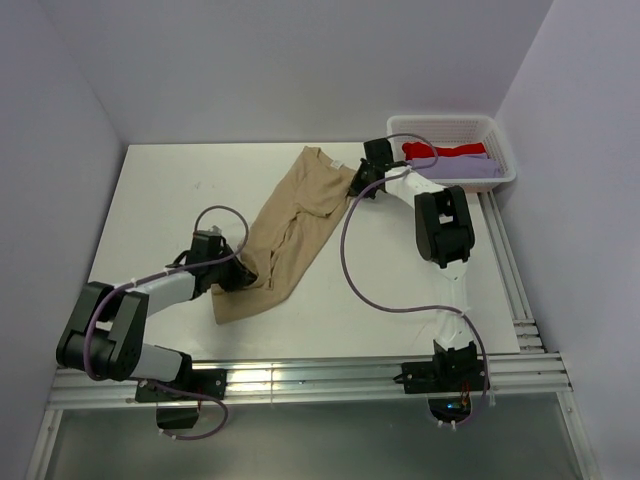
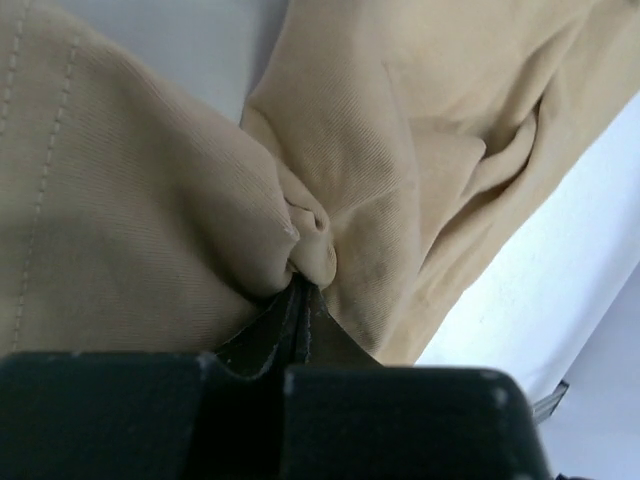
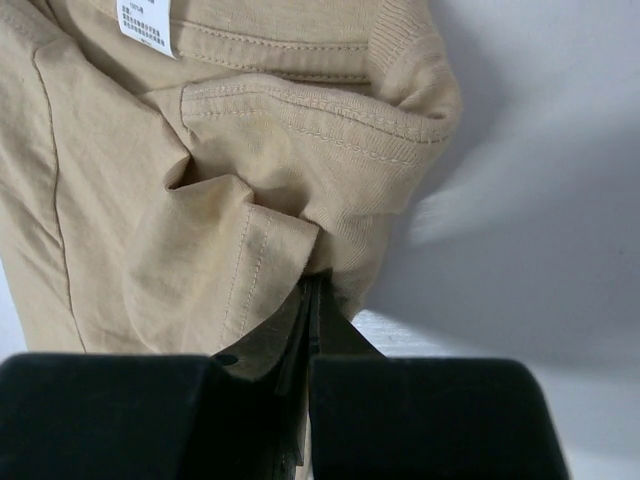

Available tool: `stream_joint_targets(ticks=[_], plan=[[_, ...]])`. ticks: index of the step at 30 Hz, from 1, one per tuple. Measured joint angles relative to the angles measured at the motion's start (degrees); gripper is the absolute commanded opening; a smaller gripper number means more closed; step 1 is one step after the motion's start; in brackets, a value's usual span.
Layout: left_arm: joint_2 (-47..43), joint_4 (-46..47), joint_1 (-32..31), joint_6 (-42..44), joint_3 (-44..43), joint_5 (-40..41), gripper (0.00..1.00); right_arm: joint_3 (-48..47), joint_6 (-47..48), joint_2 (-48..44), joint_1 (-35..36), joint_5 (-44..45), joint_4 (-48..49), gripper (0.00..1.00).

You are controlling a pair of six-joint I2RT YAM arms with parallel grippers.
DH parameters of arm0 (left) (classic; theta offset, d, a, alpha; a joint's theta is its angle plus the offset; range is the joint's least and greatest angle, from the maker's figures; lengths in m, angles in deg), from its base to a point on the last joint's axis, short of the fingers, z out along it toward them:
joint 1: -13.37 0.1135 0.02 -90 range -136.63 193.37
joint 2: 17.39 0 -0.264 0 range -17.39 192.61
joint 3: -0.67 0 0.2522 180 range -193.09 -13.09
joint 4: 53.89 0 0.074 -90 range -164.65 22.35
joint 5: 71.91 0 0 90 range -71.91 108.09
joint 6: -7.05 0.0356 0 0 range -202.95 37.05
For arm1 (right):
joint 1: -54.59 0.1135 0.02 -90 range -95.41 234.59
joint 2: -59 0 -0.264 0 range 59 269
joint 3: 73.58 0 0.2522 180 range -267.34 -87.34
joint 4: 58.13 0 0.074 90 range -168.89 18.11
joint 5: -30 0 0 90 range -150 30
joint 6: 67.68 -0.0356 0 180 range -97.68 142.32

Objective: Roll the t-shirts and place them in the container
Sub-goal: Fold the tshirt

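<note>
While I am watching the overhead feed, the tan t-shirt (image 1: 295, 230) is lying in a narrow, rumpled diagonal band across the white worktop (image 1: 170, 200). Its collar end is pointing toward the far right and its hem end toward the near left. My left gripper (image 1: 243, 272) is pinching the cloth at the hem end; on the left wrist feed its jaws are standing closed on a bunched fold of tan fabric. My right gripper (image 1: 357, 183) is clamping the shirt at the collar end, jaws closed on a stitched edge just below the neckband. The small white neck label (image 3: 147, 22) is showing at the top of that wrist feed. At the far right corner a white lattice basket (image 1: 480, 181) is holding a red t-shirt (image 1: 452, 150) and a lavender t-shirt (image 1: 470, 168), the red one lying behind the lavender one.
</note>
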Motion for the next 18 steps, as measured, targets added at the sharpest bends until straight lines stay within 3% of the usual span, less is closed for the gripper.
stream_joint_targets(ticks=[8, 16, 18], plan=[[-2.16, -5.09, -9.97, -4.50, -0.24, 0.66, 0.02, -6.16, 2.99, 3.21, -0.48, -0.24, -3.52, 0.00], [-16.13, -15.93, -18.34, -11.74, 6.54, 2.73, 0.23, -9.73, 4.11, 5.22, -0.55, -1.81, -4.96, 0.00], [-18.71, -17.14, -19.69, -12.72, 7.63, 2.54, 0.41, -9.99, 4.15, 5.51, -0.55, -2.56, -4.92, 0.00]])
